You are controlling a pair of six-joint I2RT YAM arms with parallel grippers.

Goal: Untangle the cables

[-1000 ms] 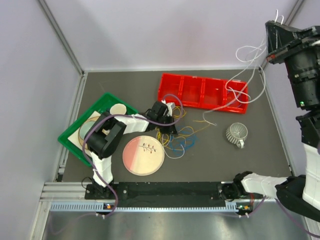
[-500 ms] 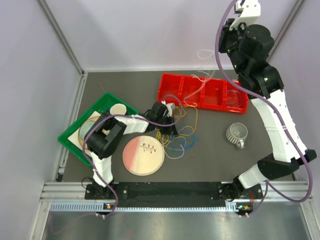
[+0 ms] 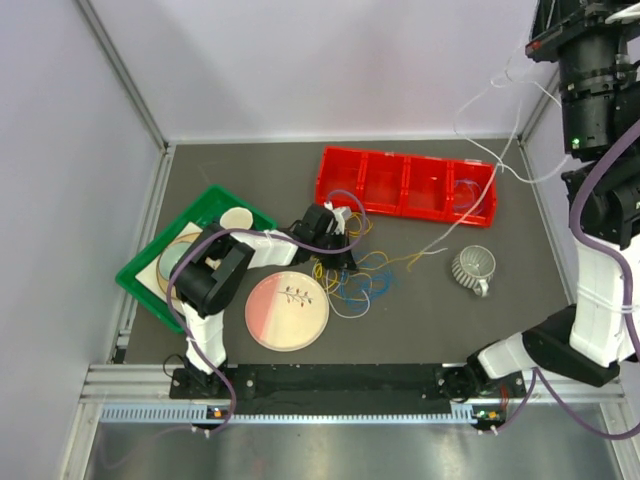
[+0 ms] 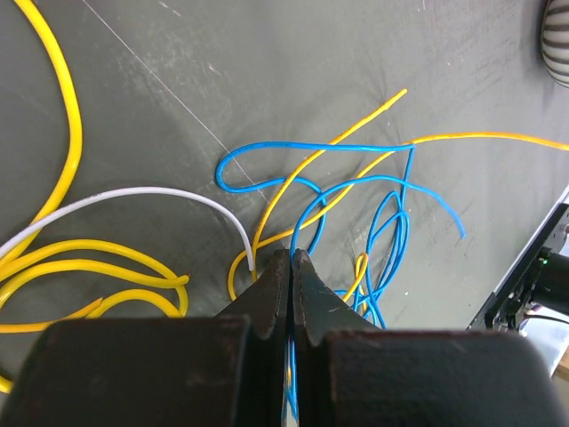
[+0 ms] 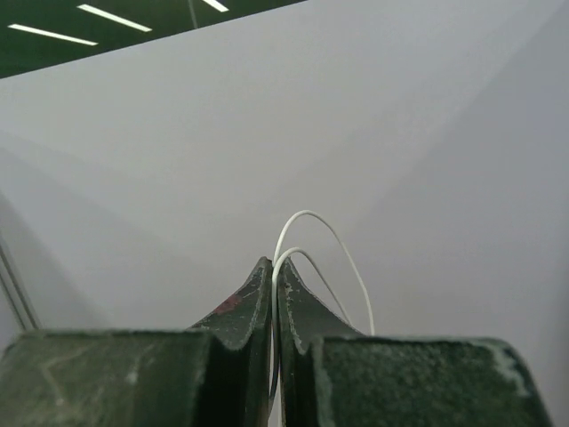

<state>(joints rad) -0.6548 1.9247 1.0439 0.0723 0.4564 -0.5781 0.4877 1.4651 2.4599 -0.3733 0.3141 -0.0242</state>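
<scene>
The cables lie tangled on the dark table (image 3: 250,170) in yellow and blue loops (image 3: 352,280). My left gripper (image 3: 343,262) is low over the tangle. In the left wrist view it (image 4: 292,258) is shut on a blue cable (image 4: 267,147), with yellow loops (image 4: 55,89) and a white cable end (image 4: 142,191) beside it. My right gripper (image 3: 545,35) is raised high at the far right. It (image 5: 274,267) is shut on a white cable (image 5: 307,218), which hangs down (image 3: 458,120) across the red tray to the tangle.
A red tray with compartments (image 3: 405,162) stands at the back. A grey ribbed cup (image 3: 473,268) stands upright at the right. A pink plate (image 3: 287,310) is at the front, a green tray (image 3: 205,205) with dishes at the left.
My right arm swung left over the red tray and back to the far right, higher, drawing the white cable out of the tangle. My left gripper has not moved.
</scene>
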